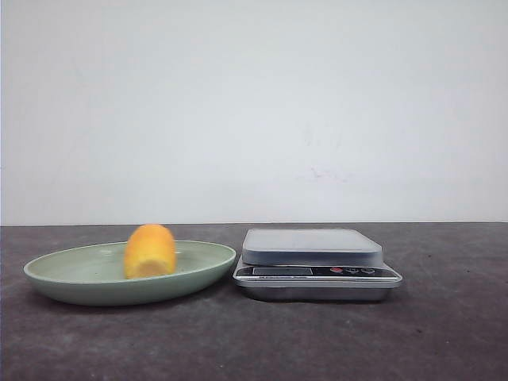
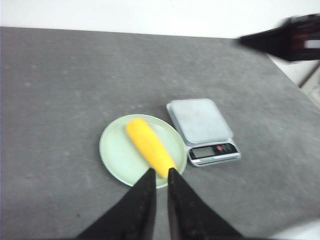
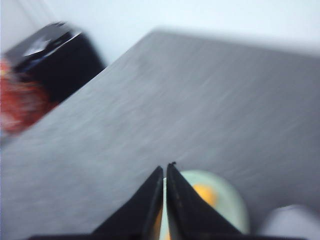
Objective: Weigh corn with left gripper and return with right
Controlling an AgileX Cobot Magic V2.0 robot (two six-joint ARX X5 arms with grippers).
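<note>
The corn [image 1: 149,251] is a stubby yellow-orange cob lying in a pale green plate [image 1: 198,266] on the left of the dark table. Neither gripper shows in the front view. In the left wrist view my left gripper [image 2: 160,171] hangs high above the plate [image 2: 117,150]. It is empty, and its black fingers stand a narrow gap apart over the near end of the corn [image 2: 149,146]. My right gripper [image 3: 165,167] is shut and empty, also well above the table. The plate [image 3: 232,200] and the corn [image 3: 205,194] show blurred behind its fingers.
A silver kitchen scale [image 1: 313,248] with a flat grey platform stands right beside the plate [image 2: 200,120]. A dark blurred arm part [image 2: 285,40] reaches in over the table's far right. A black and red blurred shape [image 3: 45,70] lies beyond the table edge.
</note>
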